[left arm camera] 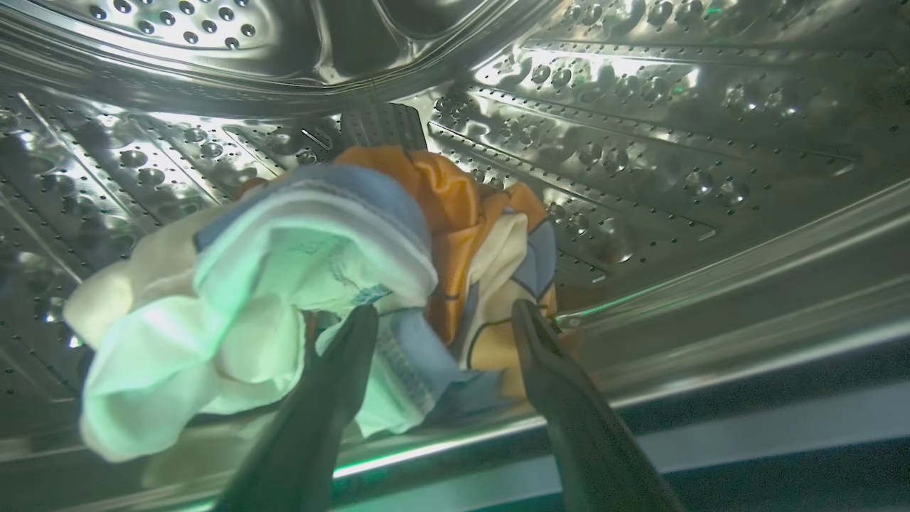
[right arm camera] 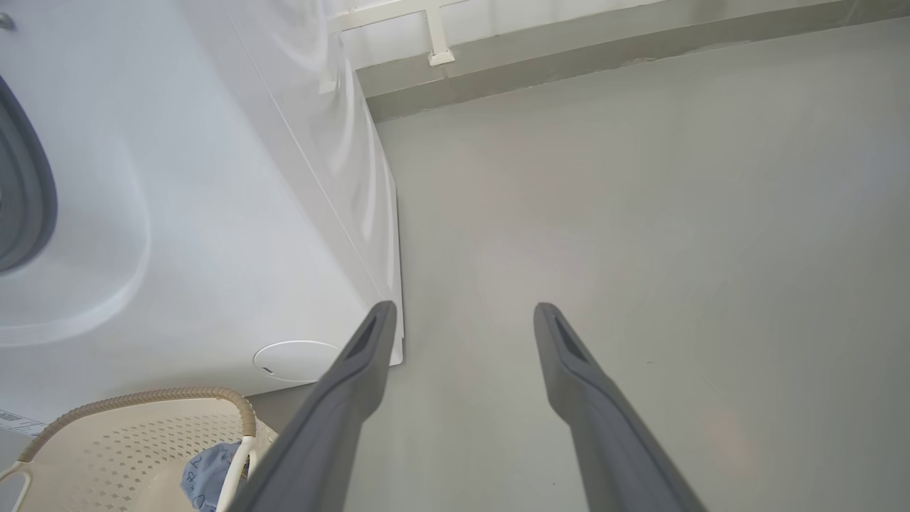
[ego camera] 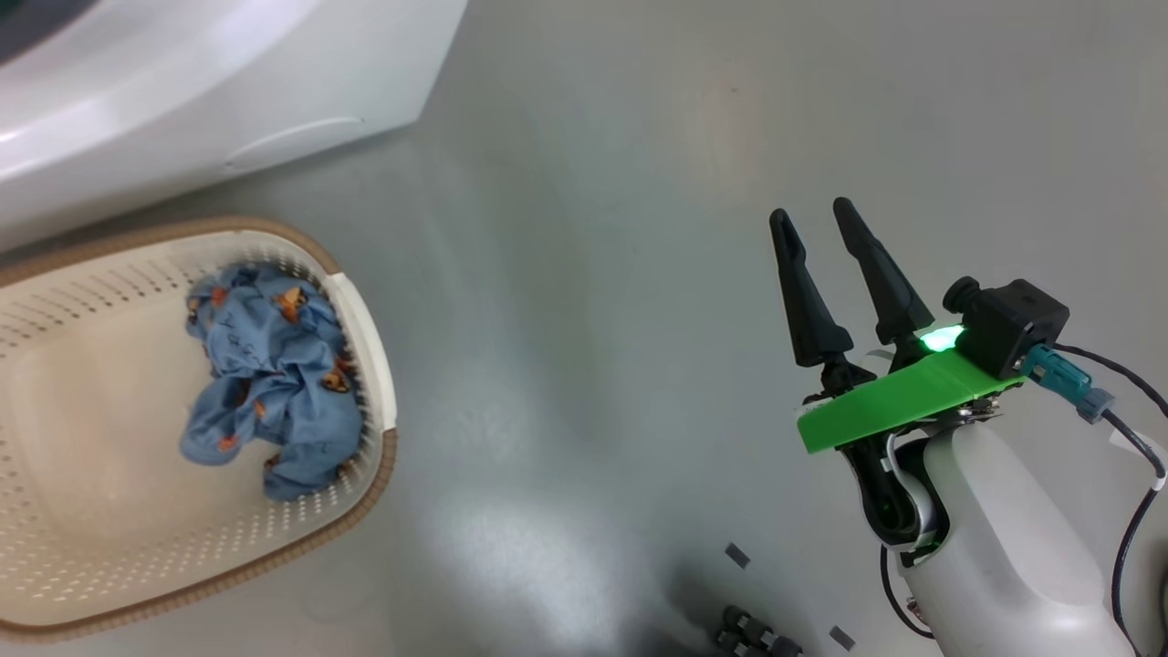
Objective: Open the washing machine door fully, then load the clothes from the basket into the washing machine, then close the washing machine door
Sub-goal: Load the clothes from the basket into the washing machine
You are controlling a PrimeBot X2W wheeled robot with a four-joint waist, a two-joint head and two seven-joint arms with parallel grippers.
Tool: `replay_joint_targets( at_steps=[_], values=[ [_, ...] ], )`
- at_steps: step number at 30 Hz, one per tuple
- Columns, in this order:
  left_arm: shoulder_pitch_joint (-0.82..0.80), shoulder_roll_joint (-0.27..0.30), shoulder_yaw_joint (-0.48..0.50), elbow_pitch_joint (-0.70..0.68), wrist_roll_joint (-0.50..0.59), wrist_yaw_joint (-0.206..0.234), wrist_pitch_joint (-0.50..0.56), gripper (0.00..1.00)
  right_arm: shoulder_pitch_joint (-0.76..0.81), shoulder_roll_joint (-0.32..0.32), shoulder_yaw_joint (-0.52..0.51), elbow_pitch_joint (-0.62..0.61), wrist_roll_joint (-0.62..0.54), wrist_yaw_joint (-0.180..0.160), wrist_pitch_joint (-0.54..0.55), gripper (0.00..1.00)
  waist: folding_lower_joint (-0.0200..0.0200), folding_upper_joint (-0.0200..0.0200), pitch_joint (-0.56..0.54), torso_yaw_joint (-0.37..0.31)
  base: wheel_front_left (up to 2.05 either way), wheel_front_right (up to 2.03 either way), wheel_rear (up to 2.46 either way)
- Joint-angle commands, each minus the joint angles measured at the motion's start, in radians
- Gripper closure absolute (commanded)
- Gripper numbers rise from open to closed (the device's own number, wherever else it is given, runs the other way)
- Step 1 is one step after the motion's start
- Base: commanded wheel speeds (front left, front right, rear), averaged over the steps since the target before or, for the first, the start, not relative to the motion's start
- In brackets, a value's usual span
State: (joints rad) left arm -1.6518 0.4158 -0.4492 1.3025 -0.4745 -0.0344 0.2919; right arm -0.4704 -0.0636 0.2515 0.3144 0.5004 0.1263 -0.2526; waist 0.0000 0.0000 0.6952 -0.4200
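a bundle of clothes [left arm camera: 284, 277], cream, orange and light blue, lies low inside the perforated steel drum [left arm camera: 640, 142]; that much comes from the left wrist view. the left gripper [left arm camera: 442, 309] has its two dark fingers spread wide there. the near edge of the bundle sits between the tips and just beyond them, and as far as i can see neither finger pinches the cloth.

the head view gives what that one does not. the cream basket [ego camera: 91, 438] stands on the floor at the left, just in front of the white washing machine [ego camera: 182, 91]. one crumpled blue garment [ego camera: 274, 383] with orange prints lies against the basket's right wall. well off to the right, over bare grey floor [ego camera: 593, 274], the right gripper [ego camera: 810, 211] hangs with its jaws parted and nothing between them.

the right wrist view adds the machine's lower front corner with a round cover panel [right arm camera: 297, 359], and a corner of the basket below it.
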Motion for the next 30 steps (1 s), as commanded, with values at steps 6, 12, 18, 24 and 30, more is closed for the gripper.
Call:
replay_joint_targets(
  at_steps=[6, 12, 18, 24, 30],
  values=[
    [0.105, 0.036, 0.021, -0.024, -0.035, -0.024, -0.126, 0.0, 0.014, -0.021, 0.006, -0.002, 0.006, 0.004, -0.009, 0.0, 0.0, 0.0, -0.071, 0.039, 0.0, 0.0, 0.0],
    [0.225, 0.011, 0.052, -0.033, -0.08, -0.045, -0.291, 0.0, 0.029, -0.041, 0.011, 0.017, 0.01, 0.004, -0.009, 0.0, 0.0, 0.0, -0.143, 0.085, 0.0, 0.0, 0.0],
    [0.366, -0.046, 0.064, -0.036, -0.107, -0.054, -0.46, 0.0, 0.035, -0.077, 0.031, 0.038, 0.015, 0.004, -0.009, 0.0, 0.0, 0.0, -0.236, 0.139, 0.0, 0.0, 0.0],
    [0.452, -0.075, 0.057, -0.052, -0.106, -0.057, -0.529, 0.0, 0.043, -0.101, 0.04, 0.05, 0.019, 0.004, -0.009, 0.0, 0.0, 0.0, -0.295, 0.172, 0.0, 0.0, 0.0],
    [0.561, -0.097, 0.076, -0.124, -0.113, -0.046, -0.552, 0.0, 0.067, -0.122, 0.046, 0.062, 0.024, 0.004, -0.009, 0.0, 0.0, 0.0, -0.359, 0.206, 0.0, 0.0, 0.0]
  ],
)
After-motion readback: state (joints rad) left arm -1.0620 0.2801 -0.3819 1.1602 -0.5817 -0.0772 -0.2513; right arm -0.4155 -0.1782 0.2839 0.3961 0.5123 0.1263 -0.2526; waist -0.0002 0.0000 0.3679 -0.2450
